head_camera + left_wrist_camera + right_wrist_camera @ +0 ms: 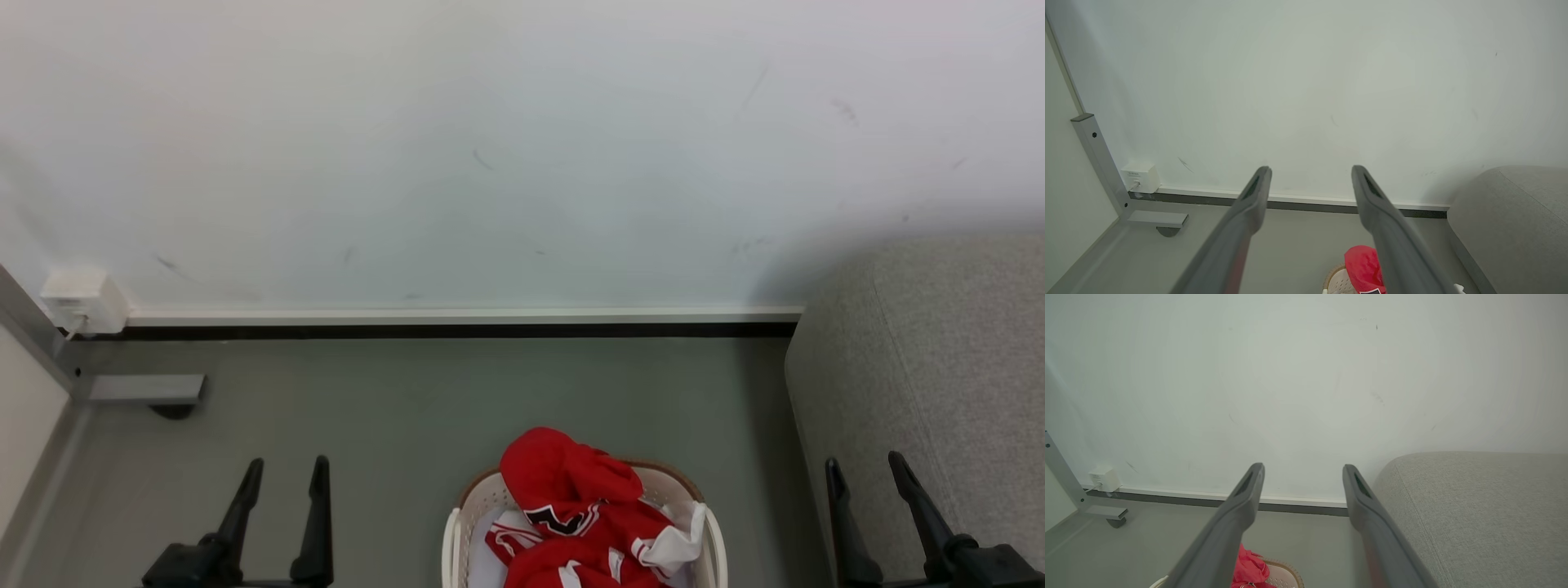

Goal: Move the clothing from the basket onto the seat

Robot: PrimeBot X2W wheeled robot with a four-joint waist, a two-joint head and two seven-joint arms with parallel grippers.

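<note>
The red clothing (584,514) lies heaped in the basket (451,539) on the grey floor (408,400), with the seat (931,367) near on its right, while the left gripper (287,461) and right gripper (864,459) flank the basket, jaws spread apart and empty.

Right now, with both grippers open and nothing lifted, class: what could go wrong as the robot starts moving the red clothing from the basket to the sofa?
1. The clothing is heaped above the rim of the basket; pulling one piece may drag others onto the floor.
2. The right gripper looks close to the side of the seat; a careless swing could strike it.
</note>
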